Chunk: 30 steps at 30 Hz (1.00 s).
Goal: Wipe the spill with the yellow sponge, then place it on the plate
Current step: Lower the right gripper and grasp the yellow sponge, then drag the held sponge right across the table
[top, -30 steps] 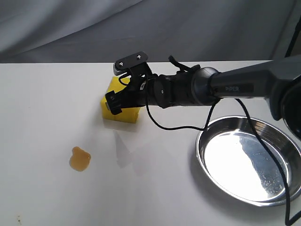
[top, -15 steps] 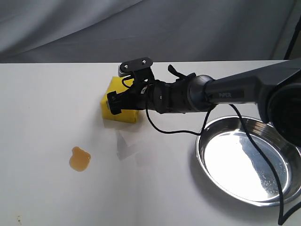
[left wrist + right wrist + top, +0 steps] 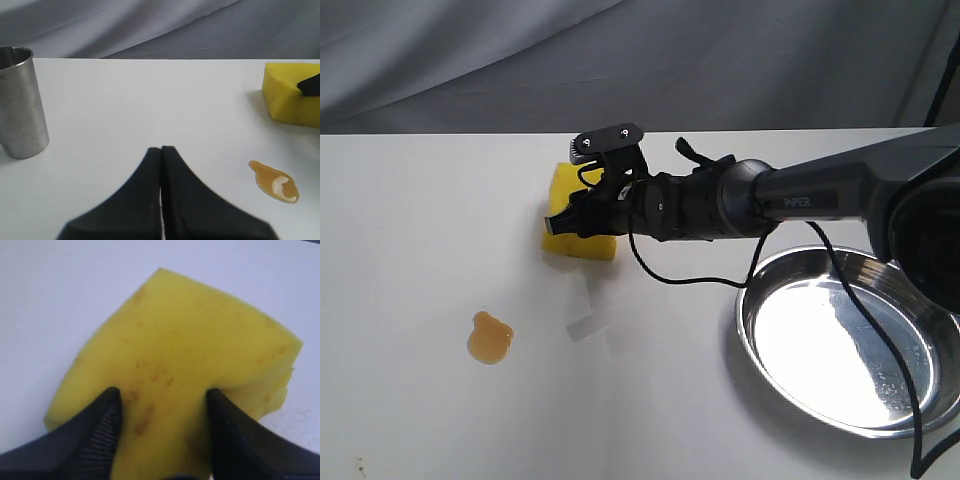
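Note:
The yellow sponge (image 3: pixel 564 186) sits on the white table at the back centre, pinched and dented between the fingers of my right gripper (image 3: pixel 570 222), which is closing on it. In the right wrist view the sponge (image 3: pixel 190 335) fills the gap and both fingers (image 3: pixel 102 415) press into its foam. The amber spill (image 3: pixel 490 337) lies on the table in front and to the left of the sponge, apart from it. The shiny steel plate (image 3: pixel 840 345) rests at the right. My left gripper (image 3: pixel 161 150) is shut on nothing, high over the table, with the spill (image 3: pixel 275 181) and the sponge (image 3: pixel 287 95) ahead of it.
A steel cup (image 3: pixel 20 102) stands upright on the table in the left wrist view, away from the spill. A grey cloth backdrop (image 3: pixel 620 60) hangs behind the table's far edge. The right arm's black cable (image 3: pixel 700 278) droops toward the plate.
The right gripper came down onto the sponge and began closing on it. The sponge is now squeezed narrower, with its left edge pulled in. The spill and the plate have not moved.

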Available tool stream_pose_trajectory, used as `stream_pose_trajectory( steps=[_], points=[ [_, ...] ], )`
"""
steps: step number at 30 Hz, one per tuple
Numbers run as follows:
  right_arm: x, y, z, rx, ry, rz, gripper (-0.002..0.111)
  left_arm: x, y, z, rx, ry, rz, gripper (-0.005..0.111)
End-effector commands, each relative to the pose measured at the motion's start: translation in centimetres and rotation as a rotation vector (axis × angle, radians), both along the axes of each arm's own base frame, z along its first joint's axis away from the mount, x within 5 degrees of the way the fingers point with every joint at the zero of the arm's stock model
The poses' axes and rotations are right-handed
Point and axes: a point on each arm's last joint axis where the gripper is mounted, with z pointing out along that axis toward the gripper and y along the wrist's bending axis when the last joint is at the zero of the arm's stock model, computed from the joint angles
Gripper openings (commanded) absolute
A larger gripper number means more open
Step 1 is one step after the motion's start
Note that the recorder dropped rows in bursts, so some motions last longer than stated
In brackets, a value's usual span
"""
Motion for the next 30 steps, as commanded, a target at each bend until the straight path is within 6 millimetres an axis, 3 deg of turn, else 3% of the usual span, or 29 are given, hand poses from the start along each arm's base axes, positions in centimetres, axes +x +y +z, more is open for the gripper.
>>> stream_pose_trajectory(
  steps=[1,6,17,22,30],
  points=[
    [-0.2,0.1,-0.4,-0.019,0.028,0.018,0.025,0.0,0.0,0.0,0.001,-0.012,0.000,0.000],
    [-0.1,0.1,-0.3,-0.028,0.008,0.027,0.000,0.0,0.0,0.0,0.001,-0.012,0.000,0.000],
    [-0.4,-0.5,3.6,-0.176,-0.084,0.190,0.000,0.0,0.0,0.0,0.001,-0.012,0.000,0.000],
    [0.5,-3.8,4.4,-0.283,-0.008,0.202,0.000,0.0,0.0,0.0,0.001,-0.012,0.000,0.000],
    [2.9,-10.6,3.7,-0.328,0.164,0.081,0.000,0.0,0.0,0.0,0.001,-0.012,0.000,0.000]
  ],
)
